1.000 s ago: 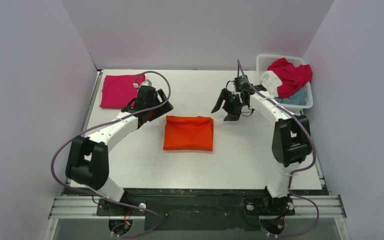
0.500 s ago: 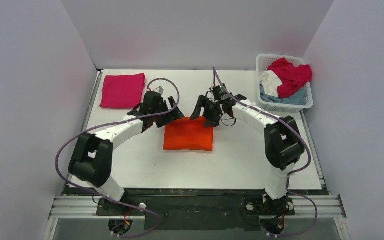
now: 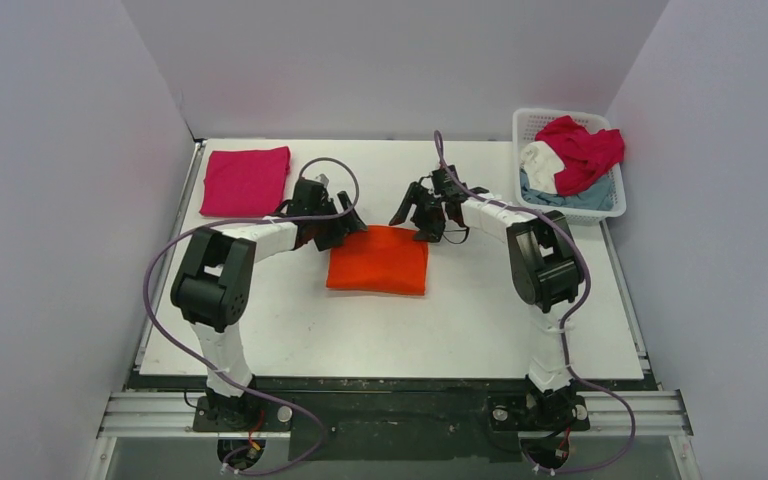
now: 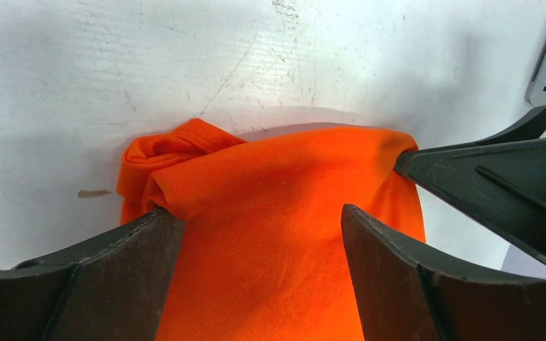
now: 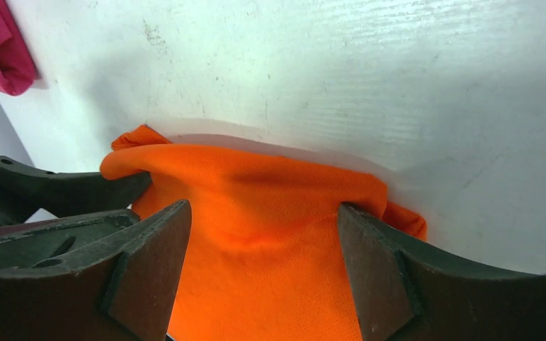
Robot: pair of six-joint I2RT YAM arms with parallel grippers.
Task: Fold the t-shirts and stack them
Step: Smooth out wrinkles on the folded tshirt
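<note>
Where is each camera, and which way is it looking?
Top camera: high behind the arms, looking down at the table, both arms, orange shirt, pink shirt, basket.
Left wrist camera: on the left arm, looking past the open left hand at the orange shirt's far edge.
Right wrist camera: on the right arm, past the open right hand at that edge.
Shared: all show the orange shirt; each wrist view glimpses the other hand.

Folded middle shirt (image 3: 377, 265) lies at centre of table (image 3: 480, 310). Folded corner shirt (image 3: 245, 181) lies flat at far left corner, well apart from middle shirt. At far right corner sits basket (image 3: 565, 214). In basket, loose shirts (image 3: 580, 150) lie heaped, over its rim. At far left corner of middle shirt, left gripper (image 3: 345, 228). At its far right corner, right gripper (image 3: 418, 222).
</note>
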